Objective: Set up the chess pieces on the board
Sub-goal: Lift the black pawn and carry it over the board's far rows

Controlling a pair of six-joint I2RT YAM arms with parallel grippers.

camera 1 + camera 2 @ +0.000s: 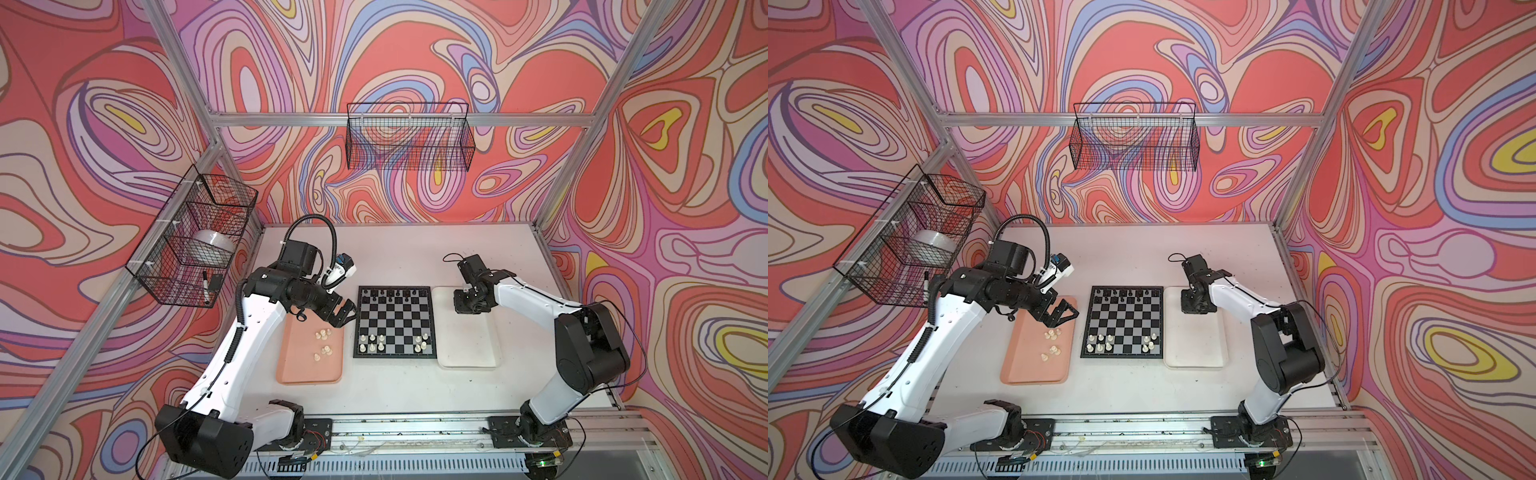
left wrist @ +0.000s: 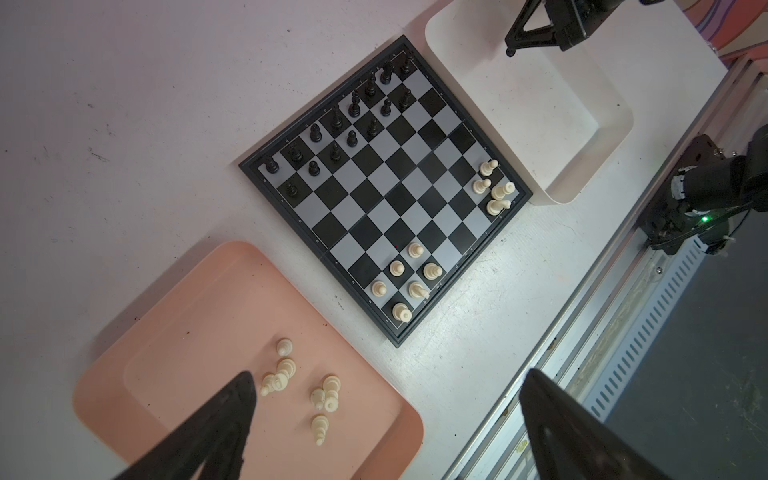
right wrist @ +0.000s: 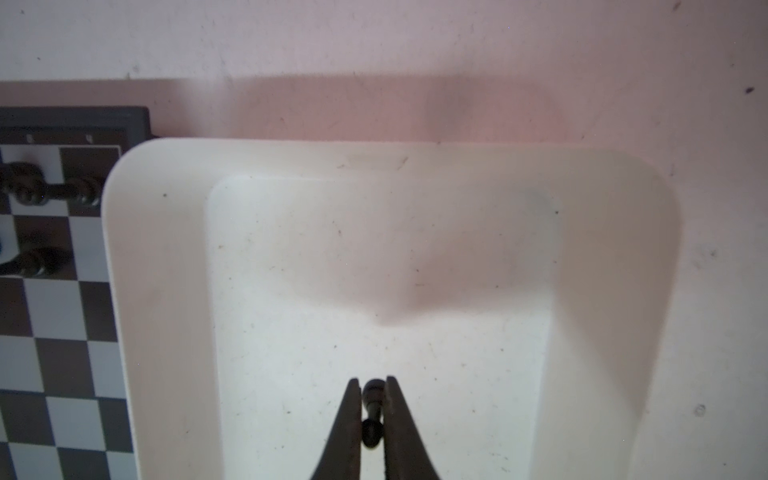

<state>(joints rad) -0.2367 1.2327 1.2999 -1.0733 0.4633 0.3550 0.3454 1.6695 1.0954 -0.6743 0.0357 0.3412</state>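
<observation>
The left gripper [image 1: 345, 316] hangs with its jaws wide apart over the far end of the pink tray [image 1: 303, 370], where a handful of cream pieces [image 2: 286, 369] sit loose. In the middle lies the board [image 1: 395, 322]. Black pieces [image 1: 390, 295] crowd its two far rows, and more cream ones stand in two clusters at its near corners. Just right of it, over the white tray [image 1: 465, 345], the right gripper [image 3: 372, 380] is clamped on one black piece [image 3: 374, 395].

No writing can be read anywhere in the scene; tiny pale coordinate marks along the black border of the board [image 2: 386, 191] are too small and blurred to read.
</observation>
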